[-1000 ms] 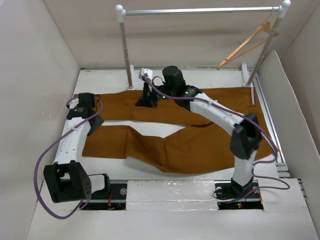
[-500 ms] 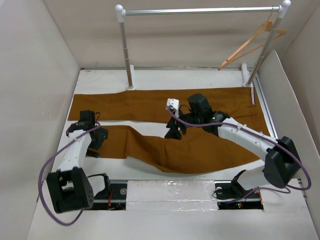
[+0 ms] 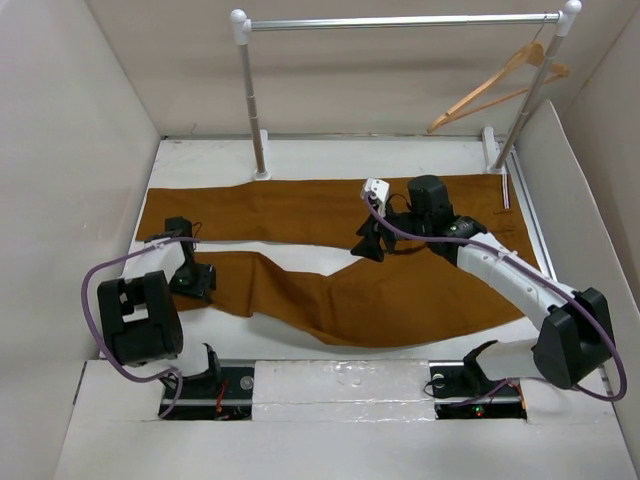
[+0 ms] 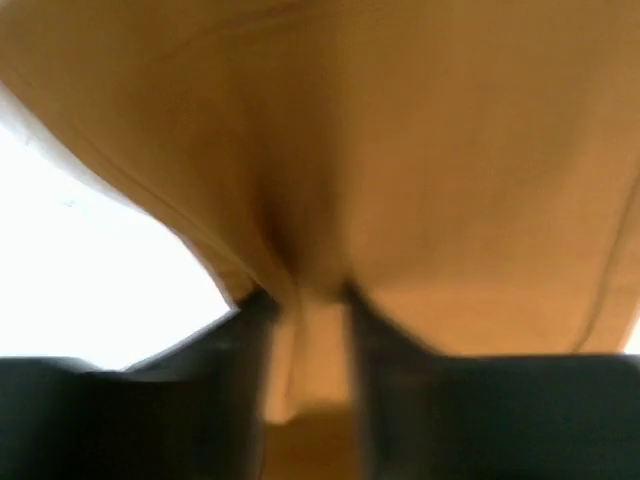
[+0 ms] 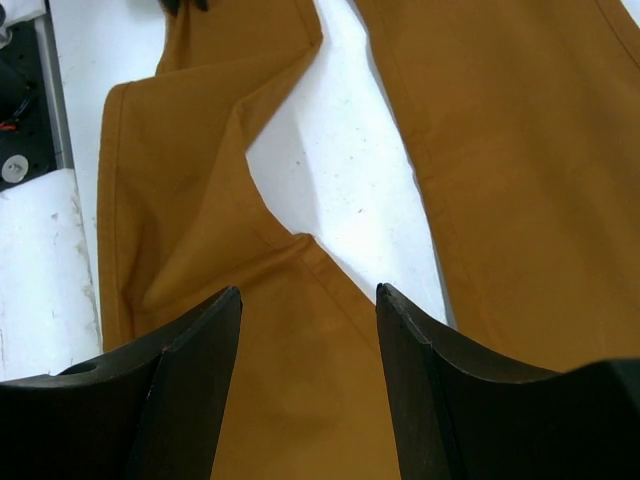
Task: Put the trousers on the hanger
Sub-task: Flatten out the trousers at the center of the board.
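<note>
Left gripper (image 4: 300, 298): sat low at the cuff end of the near leg of the trousers (image 3: 400, 290). Its fingers (image 4: 240, 380) stood close together, nipping a puckered fold of the brown cloth between them. The wrist view was blurred, but the fold ran straight into the narrow gap. The white table (image 3: 330, 160) showed just off one side of the fingers, past the cloth edge.

Right gripper (image 5: 310, 292): fingers (image 5: 190, 390) were spread wide with nothing between them. It hung over the fork of the trousers, where the two legs parted. Ahead of its fingertips a wedge of bare table ran between the legs. The tips were well clear of the cloth.

The trousers lay flat on the table. Both legs stretched away from the right gripper toward the left gripper, and the waist end lay behind the right gripper, under its own arm. The near leg was rumpled, the far leg straight.

Hanger (image 3: 492, 88): hung tilted from the end of the metal rail (image 3: 400, 20), above and well beyond the right gripper, well apart from the trousers and from both grippers.
</note>
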`<state>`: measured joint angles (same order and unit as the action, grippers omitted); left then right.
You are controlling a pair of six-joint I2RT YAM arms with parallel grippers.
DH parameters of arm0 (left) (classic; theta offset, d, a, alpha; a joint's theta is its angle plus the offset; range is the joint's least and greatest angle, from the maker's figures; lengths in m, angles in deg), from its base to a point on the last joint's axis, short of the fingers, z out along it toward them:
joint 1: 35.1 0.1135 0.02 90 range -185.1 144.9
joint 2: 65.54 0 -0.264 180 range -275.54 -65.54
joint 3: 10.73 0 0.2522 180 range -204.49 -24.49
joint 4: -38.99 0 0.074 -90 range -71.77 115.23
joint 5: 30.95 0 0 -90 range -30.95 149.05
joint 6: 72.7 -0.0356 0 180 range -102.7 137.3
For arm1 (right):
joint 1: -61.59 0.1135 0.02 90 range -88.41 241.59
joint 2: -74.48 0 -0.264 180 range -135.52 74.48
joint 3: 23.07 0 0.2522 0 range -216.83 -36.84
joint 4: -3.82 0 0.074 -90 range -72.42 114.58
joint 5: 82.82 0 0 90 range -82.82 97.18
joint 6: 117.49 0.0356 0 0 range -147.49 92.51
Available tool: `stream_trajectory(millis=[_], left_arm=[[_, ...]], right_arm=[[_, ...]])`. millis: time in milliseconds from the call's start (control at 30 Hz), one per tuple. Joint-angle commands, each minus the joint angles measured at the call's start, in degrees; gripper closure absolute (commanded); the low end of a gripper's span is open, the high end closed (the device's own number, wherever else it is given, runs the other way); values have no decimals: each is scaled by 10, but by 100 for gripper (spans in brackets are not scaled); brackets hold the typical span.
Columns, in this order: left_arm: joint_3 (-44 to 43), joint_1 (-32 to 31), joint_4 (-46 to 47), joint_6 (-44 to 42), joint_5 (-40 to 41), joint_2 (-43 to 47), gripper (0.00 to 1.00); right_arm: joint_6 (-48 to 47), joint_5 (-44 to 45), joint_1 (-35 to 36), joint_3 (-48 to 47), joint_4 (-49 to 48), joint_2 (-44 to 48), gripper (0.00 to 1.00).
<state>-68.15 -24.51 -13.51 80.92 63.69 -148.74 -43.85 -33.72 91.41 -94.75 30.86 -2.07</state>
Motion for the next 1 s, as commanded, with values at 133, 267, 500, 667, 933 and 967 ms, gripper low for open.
stream_trajectory(millis=[133, 267, 500, 667, 933, 967], left_arm=[[23, 77, 78, -55, 16, -73, 100], [-12, 194, 64, -114, 66, -66, 100], [-102, 267, 64, -182, 54, -50, 100], [-118, 267, 78, -211, 13, -7, 100], [-119, 267, 32, -246, 5, 65, 46], [-109, 272, 31, -242, 18, 87, 38]], right_arm=[[5, -8, -37, -33, 17, 36, 39], [15, 5, -55, -33, 26, 44, 39], [21, 16, -62, -43, 43, 18, 37], [21, 28, -45, -58, 53, 2, 32], [32, 39, -35, -65, 54, 1, 26], [34, 38, -27, -64, 50, 4, 26]])
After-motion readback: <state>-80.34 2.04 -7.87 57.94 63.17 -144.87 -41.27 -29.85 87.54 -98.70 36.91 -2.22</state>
